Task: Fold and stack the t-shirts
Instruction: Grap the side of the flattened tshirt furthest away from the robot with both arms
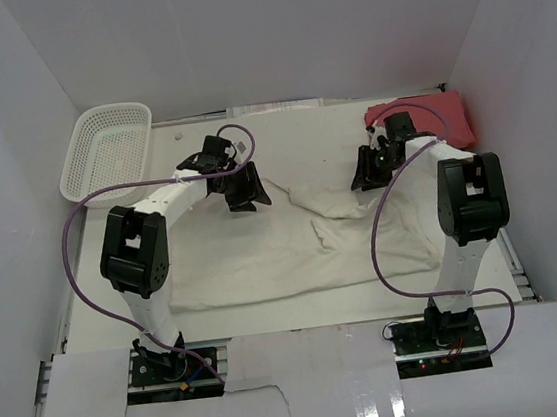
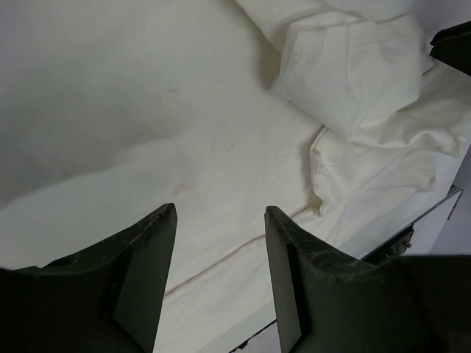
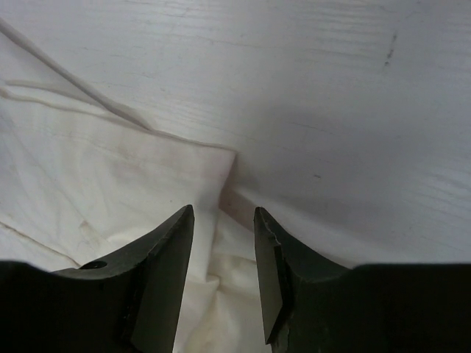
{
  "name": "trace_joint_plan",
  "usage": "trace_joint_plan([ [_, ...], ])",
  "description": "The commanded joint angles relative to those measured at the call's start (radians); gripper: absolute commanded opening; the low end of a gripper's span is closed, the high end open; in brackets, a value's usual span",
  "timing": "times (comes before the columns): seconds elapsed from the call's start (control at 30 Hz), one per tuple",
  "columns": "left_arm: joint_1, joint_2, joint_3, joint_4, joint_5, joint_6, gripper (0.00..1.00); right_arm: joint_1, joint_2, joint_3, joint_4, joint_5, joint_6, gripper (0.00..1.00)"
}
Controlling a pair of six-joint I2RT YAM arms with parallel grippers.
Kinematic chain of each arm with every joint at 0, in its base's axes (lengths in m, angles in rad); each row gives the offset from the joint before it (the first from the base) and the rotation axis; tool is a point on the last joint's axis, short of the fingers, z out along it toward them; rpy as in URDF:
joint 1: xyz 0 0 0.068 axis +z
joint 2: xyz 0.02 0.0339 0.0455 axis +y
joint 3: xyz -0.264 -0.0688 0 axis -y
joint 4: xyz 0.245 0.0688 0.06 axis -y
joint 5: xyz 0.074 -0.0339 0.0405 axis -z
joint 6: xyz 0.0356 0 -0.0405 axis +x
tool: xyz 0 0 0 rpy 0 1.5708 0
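The cream-white t-shirt (image 1: 264, 255) lies spread across the middle of the table, with a rumpled bunch (image 1: 324, 208) toward its back right. The red t-shirt (image 1: 429, 116) sits folded at the back right corner. My left gripper (image 1: 247, 194) hovers over the cream shirt's back left part. In the left wrist view its jaws (image 2: 219, 212) stand open above flat cream cloth (image 2: 184, 132), holding nothing. My right gripper (image 1: 365, 173) is at the shirt's back right edge, just in front of the red shirt. It is open (image 3: 222, 211) over a corner of cream cloth (image 3: 96, 162).
A white mesh basket (image 1: 106, 148) stands at the back left corner. White walls close in the table on the left, back and right. Bare white tabletop (image 3: 331, 95) lies beyond the shirt's corner. Purple cables (image 1: 76, 242) loop from both arms.
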Motion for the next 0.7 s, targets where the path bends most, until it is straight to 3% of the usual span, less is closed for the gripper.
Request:
trace_joint_plan([
  [0.0, -0.005, -0.009, 0.019, 0.000, 0.004, 0.015, 0.62, -0.024, 0.027, -0.006, -0.007, -0.022, -0.010, 0.45],
  [0.23, -0.005, -0.008, 0.019, 0.002, 0.005, 0.013, 0.62, -0.024, 0.075, 0.003, 0.020, -0.151, 0.002, 0.36],
  [0.67, -0.005, -0.002, 0.025, 0.000, 0.000, 0.013, 0.62, -0.024, 0.089, 0.065, 0.080, -0.345, 0.048, 0.31],
])
